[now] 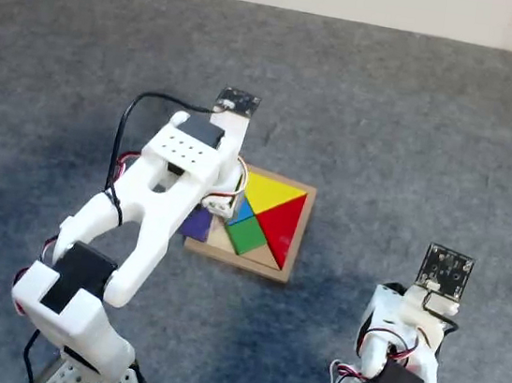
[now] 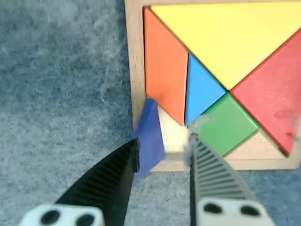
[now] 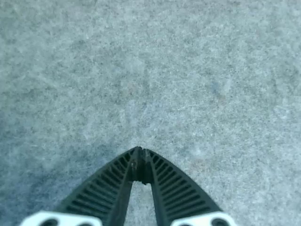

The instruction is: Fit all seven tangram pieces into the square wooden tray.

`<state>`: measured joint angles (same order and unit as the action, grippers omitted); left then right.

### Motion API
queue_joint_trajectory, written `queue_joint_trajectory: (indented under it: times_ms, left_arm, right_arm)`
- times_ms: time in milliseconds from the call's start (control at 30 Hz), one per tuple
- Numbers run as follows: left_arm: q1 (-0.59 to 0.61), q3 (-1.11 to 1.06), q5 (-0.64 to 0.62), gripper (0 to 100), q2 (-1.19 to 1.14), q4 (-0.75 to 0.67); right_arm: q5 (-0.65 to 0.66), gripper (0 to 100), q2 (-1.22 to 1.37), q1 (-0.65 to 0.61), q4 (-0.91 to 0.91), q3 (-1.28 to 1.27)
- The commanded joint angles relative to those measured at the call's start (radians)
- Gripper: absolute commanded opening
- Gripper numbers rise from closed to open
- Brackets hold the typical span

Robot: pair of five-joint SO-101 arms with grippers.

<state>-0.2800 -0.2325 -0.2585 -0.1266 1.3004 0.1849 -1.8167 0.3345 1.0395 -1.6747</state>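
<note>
Tangram pieces, six that can be counted, are showing in and at one square wooden tray [image 1: 294,244] [image 2: 133,56], which is sitting on a grey felt worktop [image 1: 86,46].

Five pieces are lying flat inside the tray:
- one large yellow triangle [image 1: 270,193] [image 2: 230,37]
- one large red triangle [image 1: 285,224] [image 2: 273,89]
- one orange piece [image 2: 164,70]
- one small blue triangle [image 1: 242,213] [image 2: 202,89]
- one green square [image 1: 246,236] [image 2: 228,125]

Bare wood is showing in the tray beside the green square. The sixth piece, a dark blue piece [image 1: 197,224] [image 2: 150,136], is standing tilted on the tray's rim next to the orange piece, partly outside the tray.

Two white arms are standing at the worktop. The left arm [image 1: 155,207] is hanging over the tray. Its left hand [image 2: 163,141] is hovering open at that rim. One black finger [image 2: 117,179] is resting against the dark blue piece, and the other finger [image 2: 207,174] is staying apart from it, over the bare wood.

The right arm [image 1: 399,361] is sitting well apart from the tray. Its right hand [image 3: 141,153] is pressing closed on nothing, above the felt.
</note>
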Motion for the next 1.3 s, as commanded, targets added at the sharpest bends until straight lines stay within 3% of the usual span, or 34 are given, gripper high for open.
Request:
queue_joint_trajectory:
  times_ms: [0,267,433,567,733,900,1267]
  left_arm:
    - [-0.079,0.045,-0.018,18,0.013,-0.002]
    - [-0.128,0.053,-0.052,18,0.019,0.0]
    - [-0.064,0.114,-0.051,18,0.067,0.127]
    - [0.008,0.16,0.034,18,0.127,0.247]
    - [0.134,0.154,0.124,18,0.15,0.273]
    - [0.189,0.153,0.201,18,0.024,0.273]
    - [0.171,0.286,0.204,18,-0.243,0.261]
  right_arm:
    - [0.0,0.5,-0.015,0.012,-0.019,-0.094]
    - [0.0,0.5,-0.015,0.012,-0.019,-0.094]
    - [0.0,0.5,-0.015,0.012,-0.019,-0.094]
    - [0.0,0.5,-0.015,0.012,-0.019,-0.094]
    - [0.0,0.5,-0.015,0.012,-0.019,-0.094]
    - [0.0,0.5,-0.015,0.007,-0.019,-0.094]
    - [0.0,0.5,-0.015,0.007,-0.019,-0.094]
